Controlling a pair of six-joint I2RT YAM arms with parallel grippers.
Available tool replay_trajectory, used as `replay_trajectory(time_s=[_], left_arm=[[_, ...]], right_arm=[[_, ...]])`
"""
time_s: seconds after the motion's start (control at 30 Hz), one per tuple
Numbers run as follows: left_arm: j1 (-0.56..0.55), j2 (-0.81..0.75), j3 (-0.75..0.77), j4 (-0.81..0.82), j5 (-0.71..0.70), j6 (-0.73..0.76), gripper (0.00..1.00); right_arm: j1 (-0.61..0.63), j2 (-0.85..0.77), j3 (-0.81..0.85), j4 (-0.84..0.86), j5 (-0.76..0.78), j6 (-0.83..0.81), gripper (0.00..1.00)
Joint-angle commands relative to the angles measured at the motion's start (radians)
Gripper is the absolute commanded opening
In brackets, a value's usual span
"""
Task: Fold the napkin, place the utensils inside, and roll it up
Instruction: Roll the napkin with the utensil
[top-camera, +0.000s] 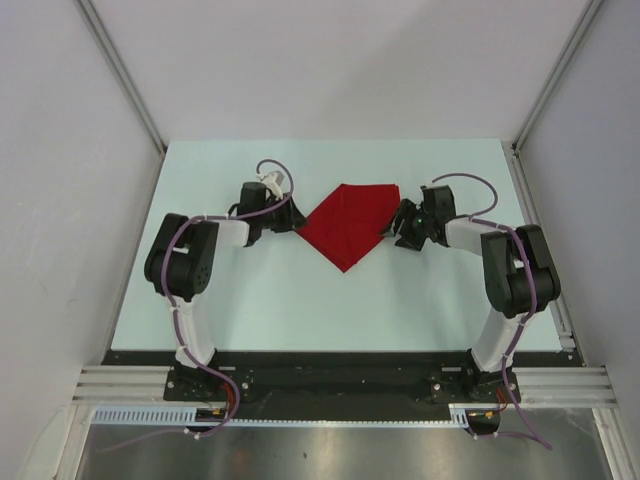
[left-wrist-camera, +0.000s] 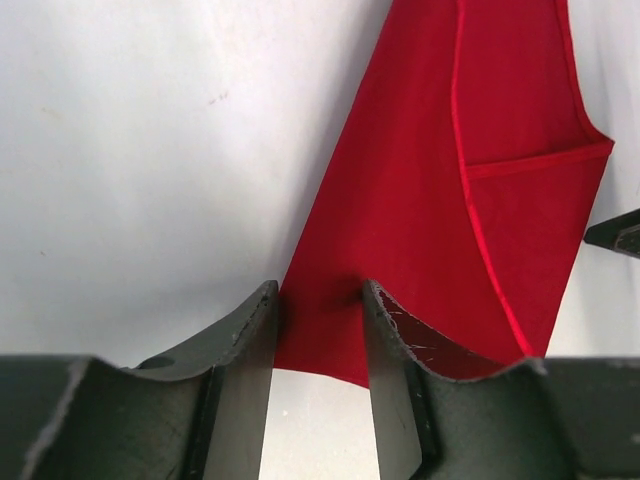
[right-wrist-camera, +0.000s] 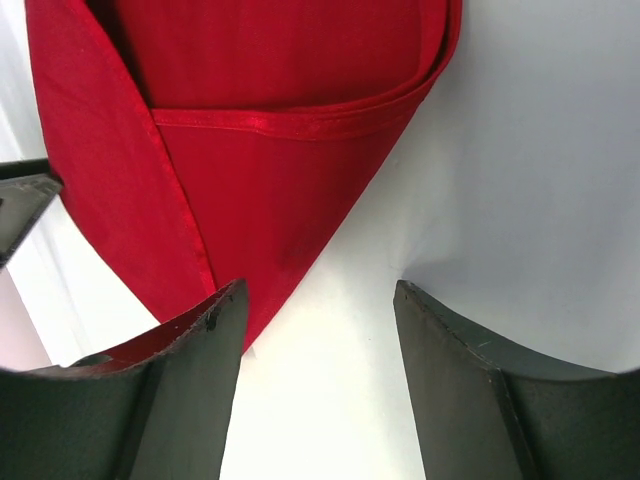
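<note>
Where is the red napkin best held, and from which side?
I would grip the napkin by a side corner, coming in low from that side. It lies flat, folded to pointed corners. The left corner sits between the open fingers of the left gripper; the right one lies beside the right gripper.

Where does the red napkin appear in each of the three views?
Top external: the red napkin lies mid-table, between the left gripper and the right gripper.
Left wrist: upper right, narrowing down to a corner between the fingers.
Right wrist: upper left, its corner beside the finger at the picture's left.
Shared landmark: the pale table under the napkin, in every view.
</note>
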Motion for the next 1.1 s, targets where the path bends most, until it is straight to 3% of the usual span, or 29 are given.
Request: replay_trajectory(time_s=[0.0,0.3,0.57,0.87,1.07], left_arm=[[0.008,-0.008,-0.031,0.034,0.018,-0.016,0.43],[0.008,-0.025,-0.105,0.087,0.035,-0.045,0.40],[0.008,-0.028,-0.146,0.138,0.078,-0.072,0.00],[0.008,-0.117,-0.255,0.140,0.093,-0.227,0.00],[0.006,-0.178,-0.375,0.110,0.101,-0.345,0.00]], right_arm=[[-0.015,-0.030,0.003,-0.015,0.007,-0.025,0.66],[-0.019,-0.068,-0.009,-0.027,0.007,-0.031,0.66],[-0.018,-0.097,-0.023,-0.036,0.011,-0.036,0.66],[0.010,-0.185,-0.052,-0.079,0.033,-0.108,0.67],[0.095,-0.269,-0.084,-0.141,0.140,-0.197,0.67]])
